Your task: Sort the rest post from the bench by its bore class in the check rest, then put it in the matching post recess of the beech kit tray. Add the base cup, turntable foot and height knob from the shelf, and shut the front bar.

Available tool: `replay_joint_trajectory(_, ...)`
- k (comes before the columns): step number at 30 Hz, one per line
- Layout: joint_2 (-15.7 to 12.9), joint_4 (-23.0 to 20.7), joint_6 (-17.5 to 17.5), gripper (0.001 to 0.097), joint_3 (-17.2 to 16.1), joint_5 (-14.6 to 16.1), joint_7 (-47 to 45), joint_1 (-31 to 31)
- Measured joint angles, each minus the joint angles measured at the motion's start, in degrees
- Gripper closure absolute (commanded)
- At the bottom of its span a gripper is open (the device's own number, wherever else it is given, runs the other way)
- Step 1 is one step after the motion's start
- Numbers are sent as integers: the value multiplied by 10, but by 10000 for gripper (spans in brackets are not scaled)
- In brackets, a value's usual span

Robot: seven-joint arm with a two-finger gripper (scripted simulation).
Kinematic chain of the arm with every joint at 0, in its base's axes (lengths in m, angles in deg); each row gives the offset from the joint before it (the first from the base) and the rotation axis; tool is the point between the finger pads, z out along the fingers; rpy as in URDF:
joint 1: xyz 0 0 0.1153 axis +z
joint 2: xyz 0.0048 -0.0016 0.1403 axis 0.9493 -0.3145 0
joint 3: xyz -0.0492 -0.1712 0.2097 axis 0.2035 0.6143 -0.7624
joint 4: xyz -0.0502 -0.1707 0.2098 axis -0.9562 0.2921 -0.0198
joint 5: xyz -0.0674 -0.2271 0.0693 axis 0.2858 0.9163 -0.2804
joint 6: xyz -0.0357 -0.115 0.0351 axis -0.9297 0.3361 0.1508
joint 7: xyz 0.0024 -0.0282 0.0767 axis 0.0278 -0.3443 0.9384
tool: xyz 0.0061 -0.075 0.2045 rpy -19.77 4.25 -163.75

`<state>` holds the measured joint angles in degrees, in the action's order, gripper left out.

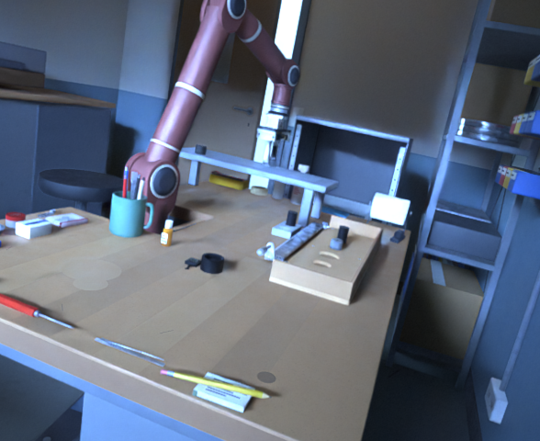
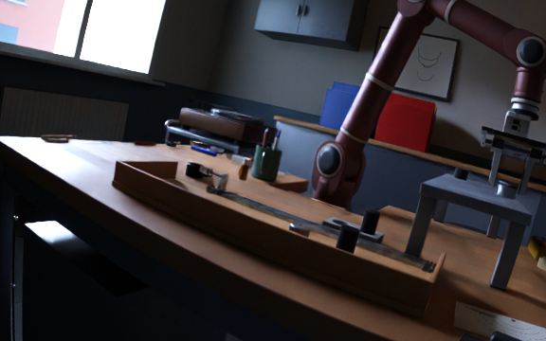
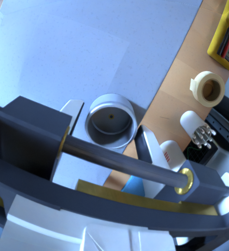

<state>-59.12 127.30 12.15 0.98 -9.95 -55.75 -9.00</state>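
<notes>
The grey base cup [image 3: 111, 120] stands on the shelf [image 1: 256, 168] between my gripper's [image 3: 107, 125] two fingers. The gripper [image 2: 508, 177] is open and holds nothing. It has come down over the cup [image 2: 506, 189] near the shelf's middle. A small dark part [image 1: 200, 149] sits at the shelf's far left end. The beech kit tray [image 1: 330, 258] lies on the bench right of centre. A dark post [image 1: 342, 233] stands in it. Its front bar [image 1: 298, 240] is swung open along the tray's left side. Another dark post [image 1: 291, 218] stands on a grey block by the shelf leg.
A dark open cabinet [image 1: 356, 166] stands behind the shelf. A tape roll [image 3: 207, 89], a white tube [image 3: 196, 128] and a yellow meter [image 3: 227, 35] lie on the bench beyond the shelf edge. A black ring [image 1: 211, 262] and a teal mug [image 1: 128, 213] sit further left.
</notes>
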Motion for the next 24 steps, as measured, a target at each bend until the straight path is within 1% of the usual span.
replay_joint_trajectory(11, 0, 0, 0, 351, 0, 0, 0, 0)
replay_joint_trajectory(24, 0, 0, 0, 611, 0, 0, 0, 0)
